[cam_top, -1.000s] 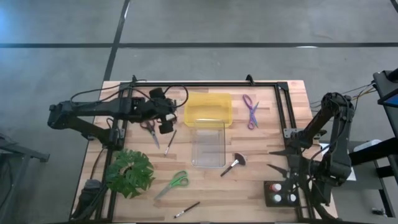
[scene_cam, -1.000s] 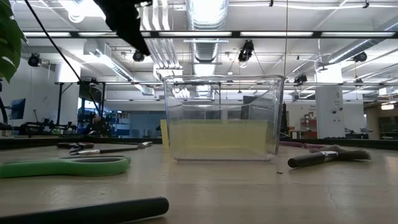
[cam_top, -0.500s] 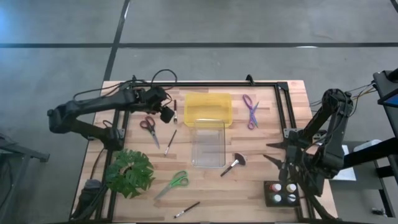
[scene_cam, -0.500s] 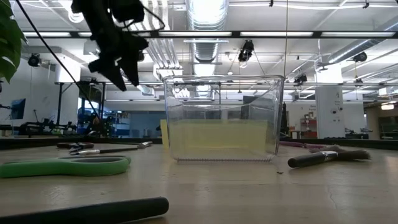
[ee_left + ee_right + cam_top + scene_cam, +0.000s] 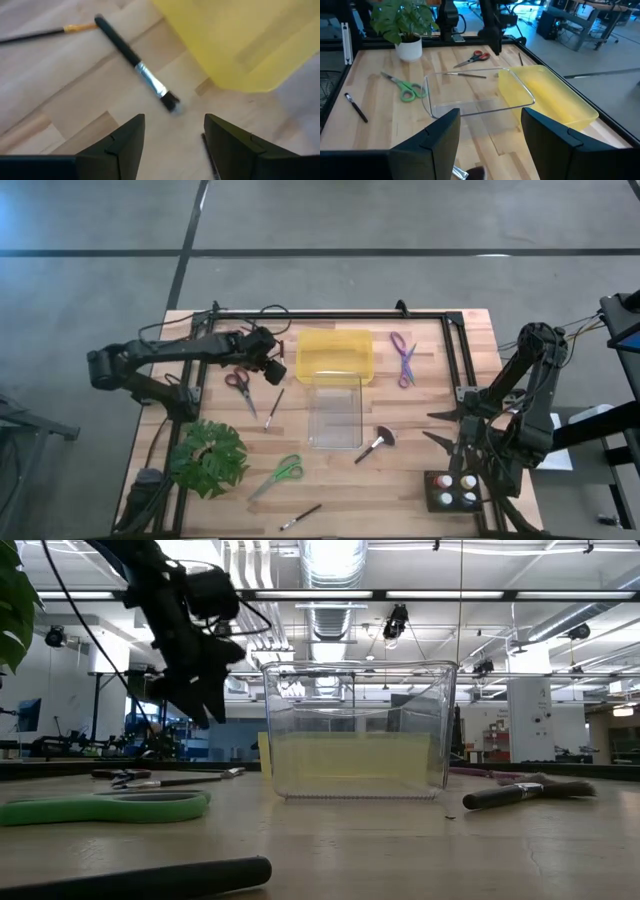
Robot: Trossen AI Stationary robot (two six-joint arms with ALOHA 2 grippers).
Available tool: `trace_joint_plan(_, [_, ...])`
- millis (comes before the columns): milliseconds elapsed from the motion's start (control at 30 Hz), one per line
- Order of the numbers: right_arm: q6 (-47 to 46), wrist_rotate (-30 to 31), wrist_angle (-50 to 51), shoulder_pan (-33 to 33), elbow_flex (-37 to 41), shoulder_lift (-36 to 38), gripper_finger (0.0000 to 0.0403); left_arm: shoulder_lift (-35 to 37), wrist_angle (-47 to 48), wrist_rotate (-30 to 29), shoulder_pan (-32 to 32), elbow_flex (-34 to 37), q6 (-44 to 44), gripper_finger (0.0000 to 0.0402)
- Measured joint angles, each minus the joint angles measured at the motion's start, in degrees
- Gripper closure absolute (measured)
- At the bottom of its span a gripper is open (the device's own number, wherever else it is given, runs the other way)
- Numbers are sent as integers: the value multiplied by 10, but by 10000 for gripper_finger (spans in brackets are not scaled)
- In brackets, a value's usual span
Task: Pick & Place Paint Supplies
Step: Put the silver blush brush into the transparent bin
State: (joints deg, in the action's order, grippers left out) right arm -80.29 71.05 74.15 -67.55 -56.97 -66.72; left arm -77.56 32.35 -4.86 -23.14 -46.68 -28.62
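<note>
Toward the upper left of the high view, the left tool (image 5: 275, 366) hangs above the wooden worktop (image 5: 420, 420), just beside the left wall of the yellow bin (image 5: 335, 355). Its wrist view shows the fingers apart with nothing between them, and directly beyond them a thin silver-ferruled brush (image 5: 135, 64) lying flat next to the bin's corner; that line-up suggests this brush is the next pick.

At centre sits a clear bin (image 5: 335, 415) touching the yellow one, both apparently the drop places, which would explain why the supplies lie scattered around them: red-handled scissors (image 5: 238, 383) and another thin brush (image 5: 274, 407) left of the clear bin, purple scissors (image 5: 403, 358) upper right, a broad-headed brush (image 5: 375, 443) right of it, green scissors (image 5: 279, 474) and a dark brush (image 5: 300, 517) toward the bottom. A potted plant (image 5: 208, 457) stands lower left.

At the lower right edge the right tool (image 5: 485, 150) waits with fingers apart and empty, near the paint bottles (image 5: 452, 490) in their dark holder.
</note>
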Motion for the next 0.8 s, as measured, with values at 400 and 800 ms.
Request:
trace_joint_plan(400, [12,-4,-14,0,0,0,194,-116,0,6,0,-29,-4,188])
trace_joint_plan(800, [21,-6,-15,0,0,0,194,-158,-33,15,0,-29,-19,188])
